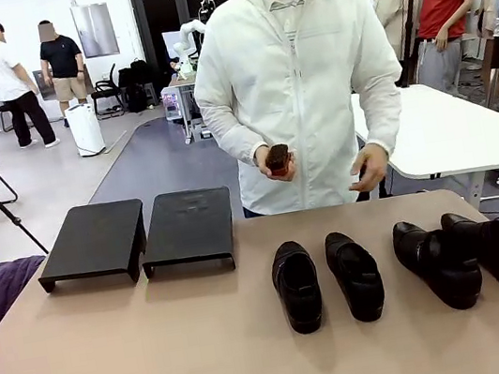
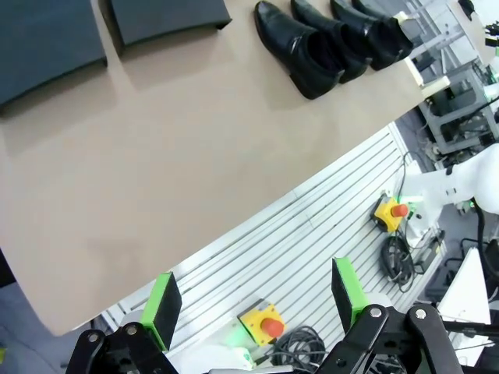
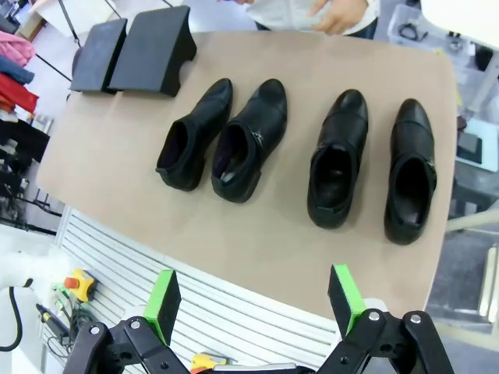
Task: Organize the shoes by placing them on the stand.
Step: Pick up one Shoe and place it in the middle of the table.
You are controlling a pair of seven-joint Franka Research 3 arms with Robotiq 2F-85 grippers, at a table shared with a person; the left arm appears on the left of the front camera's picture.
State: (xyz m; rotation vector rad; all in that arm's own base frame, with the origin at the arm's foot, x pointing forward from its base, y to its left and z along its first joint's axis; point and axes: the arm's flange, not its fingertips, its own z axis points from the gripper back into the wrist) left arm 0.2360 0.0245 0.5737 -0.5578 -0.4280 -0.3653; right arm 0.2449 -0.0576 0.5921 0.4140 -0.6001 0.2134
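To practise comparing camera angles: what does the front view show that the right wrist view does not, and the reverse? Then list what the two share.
Front view adds: the upper body of the person in a white jacket, standing at the far side, and the small dark object in their hand.
Right wrist view adds: the open right gripper with green pads, the openings of the shoes seen from above, and a yellow-and-red button below the table edge.
Both share: all four black shoes in a row, the two-tray stand beside them, and the tan table.
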